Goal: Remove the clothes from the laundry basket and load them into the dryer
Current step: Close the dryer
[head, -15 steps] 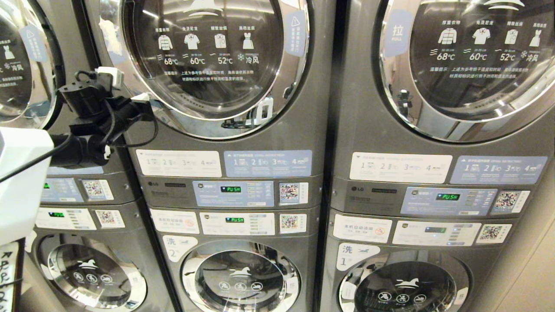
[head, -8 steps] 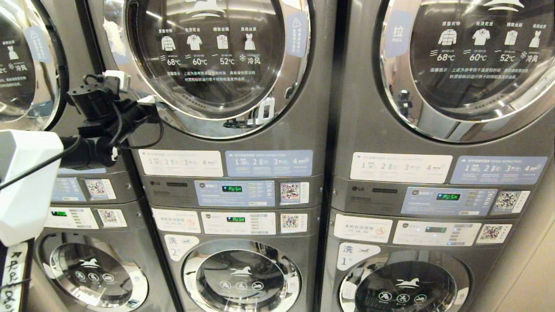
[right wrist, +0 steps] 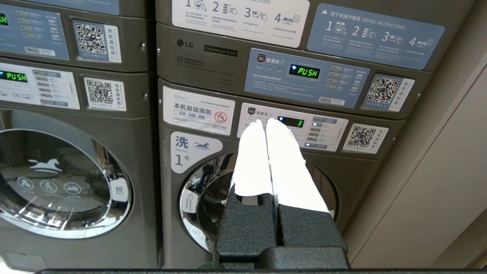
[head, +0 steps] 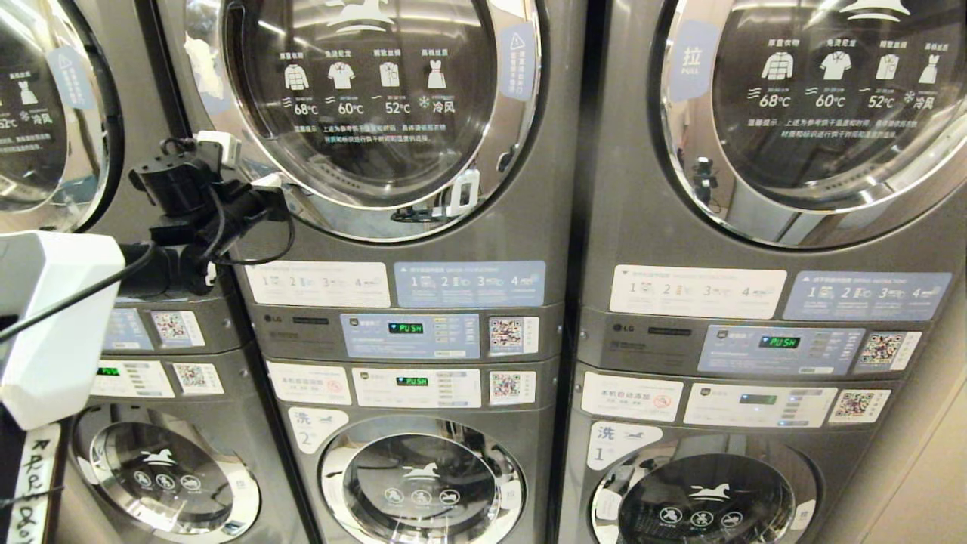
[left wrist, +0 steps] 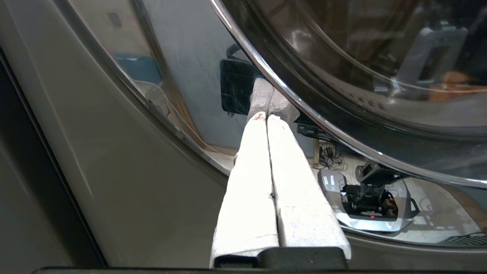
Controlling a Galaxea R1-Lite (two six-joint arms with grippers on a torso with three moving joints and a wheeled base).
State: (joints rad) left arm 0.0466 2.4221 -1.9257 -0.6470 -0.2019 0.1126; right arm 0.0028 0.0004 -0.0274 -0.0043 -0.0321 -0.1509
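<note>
Room: a wall of stacked grey laundry machines, dryers above and washers [head: 421, 483] below.
Dryer: middle stack's upper unit; its round glass door [head: 363, 98] is shut and faces the robot.
Left tool [left wrist: 266, 116]: clenched, empty, tips against the chrome ring of that door at its lower left.
Right tool [right wrist: 265, 121]: clenched, empty, pointing at the rightmost washer's panel [right wrist: 293, 127].
Clothes, basket: outside every view.

"PUSH" on dryer display [right wrist: 304, 71], "LG" logo [right wrist: 185, 43]
</note>
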